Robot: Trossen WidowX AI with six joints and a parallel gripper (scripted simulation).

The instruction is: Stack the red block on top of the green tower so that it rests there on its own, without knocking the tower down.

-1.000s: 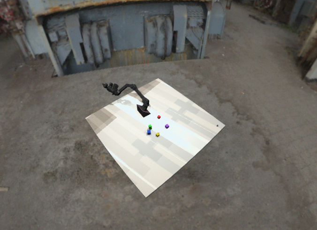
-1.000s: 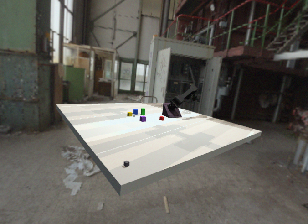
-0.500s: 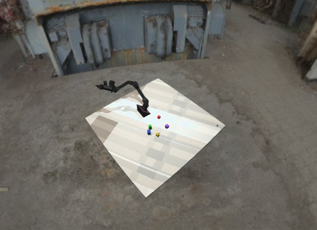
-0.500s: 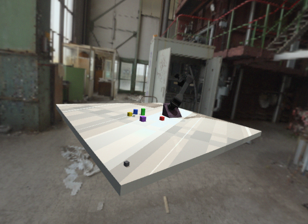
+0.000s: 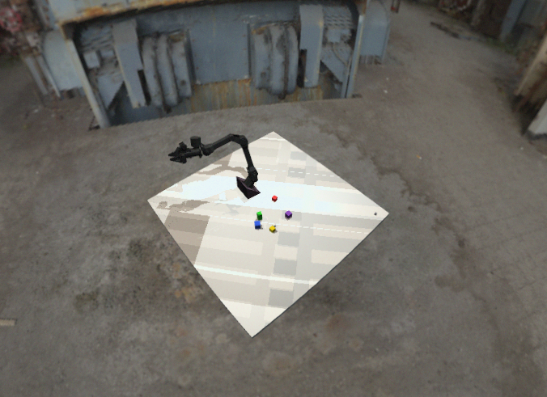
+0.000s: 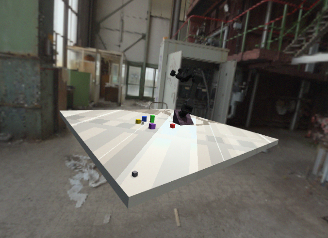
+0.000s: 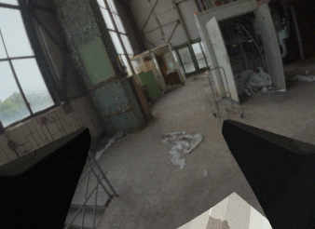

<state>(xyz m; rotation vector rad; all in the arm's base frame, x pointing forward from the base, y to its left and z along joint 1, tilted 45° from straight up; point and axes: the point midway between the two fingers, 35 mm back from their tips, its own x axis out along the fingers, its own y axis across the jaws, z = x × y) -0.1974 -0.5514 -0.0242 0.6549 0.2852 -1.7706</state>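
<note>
The tool (image 5: 176,156) hangs wide open and empty, raised beyond the bench (image 5: 248,290) edge. The red block (image 5: 274,198) sits apart from the green tower (image 5: 259,214).

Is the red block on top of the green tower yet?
No, in the exterior view the red block sits on the table, apart from the green tower.

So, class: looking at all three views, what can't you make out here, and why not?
- Green tower: block count, too small in the top and exterior views.
- Red block: absent from the wrist view, which faces away.
- Gripper: finger bases cut off by the wrist view's edges.
- Grey speck: too small to identify.
</note>
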